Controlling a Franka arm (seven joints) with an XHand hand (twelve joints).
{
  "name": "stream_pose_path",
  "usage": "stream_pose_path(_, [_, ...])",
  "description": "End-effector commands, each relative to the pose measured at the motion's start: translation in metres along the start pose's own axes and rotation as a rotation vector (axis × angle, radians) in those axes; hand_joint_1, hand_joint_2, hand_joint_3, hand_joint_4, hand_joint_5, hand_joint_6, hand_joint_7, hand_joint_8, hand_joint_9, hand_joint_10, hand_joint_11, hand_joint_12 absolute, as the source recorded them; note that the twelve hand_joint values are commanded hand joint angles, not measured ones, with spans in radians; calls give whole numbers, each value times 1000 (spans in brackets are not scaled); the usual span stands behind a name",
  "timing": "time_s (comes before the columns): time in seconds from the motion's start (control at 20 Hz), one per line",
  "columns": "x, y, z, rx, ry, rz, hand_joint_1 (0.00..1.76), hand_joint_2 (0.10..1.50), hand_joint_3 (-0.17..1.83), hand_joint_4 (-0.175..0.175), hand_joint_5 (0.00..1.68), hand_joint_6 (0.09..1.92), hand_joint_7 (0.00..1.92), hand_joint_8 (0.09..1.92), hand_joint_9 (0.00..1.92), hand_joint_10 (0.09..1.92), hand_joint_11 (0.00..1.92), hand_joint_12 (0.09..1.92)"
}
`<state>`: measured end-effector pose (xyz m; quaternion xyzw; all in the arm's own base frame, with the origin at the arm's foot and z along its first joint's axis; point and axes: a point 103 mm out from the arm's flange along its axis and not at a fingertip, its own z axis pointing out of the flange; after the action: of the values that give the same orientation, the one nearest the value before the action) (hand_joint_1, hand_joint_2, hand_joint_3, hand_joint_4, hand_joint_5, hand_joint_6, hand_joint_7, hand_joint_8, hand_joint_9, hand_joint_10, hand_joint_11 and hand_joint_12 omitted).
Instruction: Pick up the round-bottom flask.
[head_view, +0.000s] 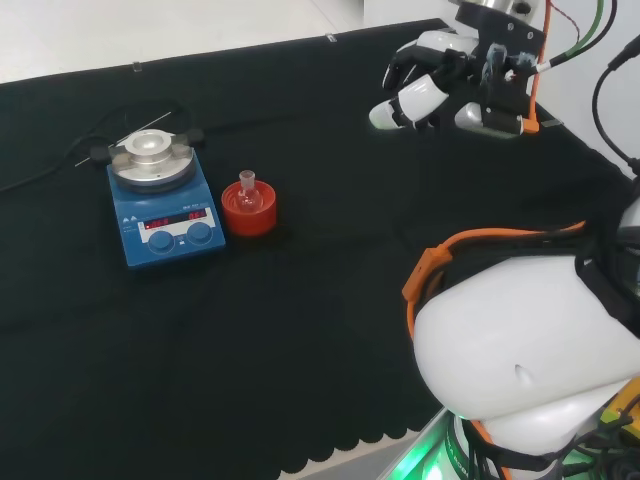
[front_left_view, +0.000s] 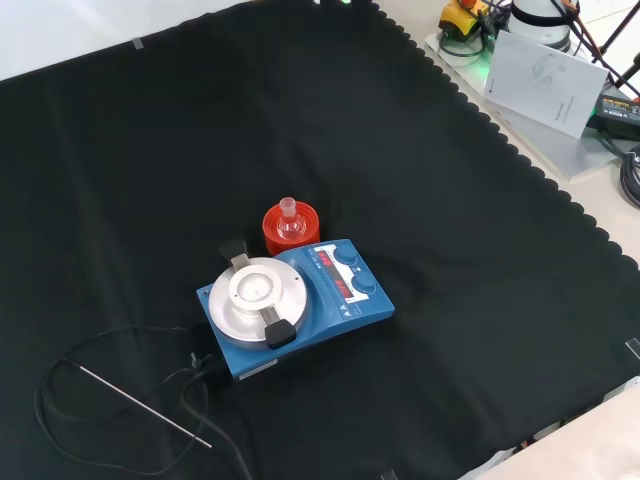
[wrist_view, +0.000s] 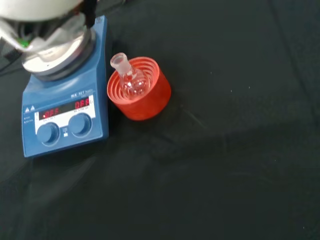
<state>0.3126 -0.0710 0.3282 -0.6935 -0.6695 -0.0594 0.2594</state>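
A small clear round-bottom flask sits neck up in a red ribbed ring stand, next to a blue hotplate stirrer. In the head view the hand hangs high above the cloth at the upper right, well away from the flask. Its fingers are relaxed and slightly bent, and they hold nothing.
The blue hotplate stirrer with a round metal top stands right beside the stand. A thin metal probe and black cable lie on the cloth near it. The arm's white link is at the head view's lower right.
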Motion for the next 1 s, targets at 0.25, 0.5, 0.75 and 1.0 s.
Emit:
stream_pose_path(0.25, [11,10,22,62,6,-33,843,378,887,-175,320,1083,1037,963,1155,770,1007,1217])
stream_pose_path(0.5, [15,13,31,106,61,-43,848,378,888,-175,320,1085,1042,968,1158,775,1019,1217])
stream_pose_path(0.75, [14,16,38,115,105,-49,863,376,890,-175,320,1086,1045,972,1161,782,1026,1214])
stream_pose_path(1.0, [18,22,40,108,120,-66,879,373,892,-175,321,1088,1046,976,1163,786,1027,1213])
